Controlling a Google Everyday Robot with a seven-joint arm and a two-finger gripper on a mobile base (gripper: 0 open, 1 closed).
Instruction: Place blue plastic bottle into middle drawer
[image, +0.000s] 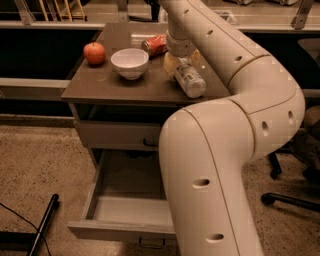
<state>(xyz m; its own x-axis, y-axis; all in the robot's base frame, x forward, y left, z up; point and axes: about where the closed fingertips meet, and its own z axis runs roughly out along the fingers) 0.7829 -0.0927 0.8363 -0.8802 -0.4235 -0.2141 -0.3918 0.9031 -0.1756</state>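
The blue plastic bottle (190, 80), whitish with a pale label, lies on its side on the right part of the cabinet top (100, 85). My gripper (180, 59) hangs straight down over the bottle's far end, at or just above it. The bottle covers the gripper's lower part. The middle drawer (125, 210) is pulled out below the cabinet and looks empty. My large arm link covers its right half.
A red apple (95, 52), a white bowl (130, 62) and a red soda can (154, 45) lie on the cabinet top. The upper drawer (117, 135) is closed. A dark pole (45, 222) lies on the floor on the left. Chair legs (285, 197) are on the right.
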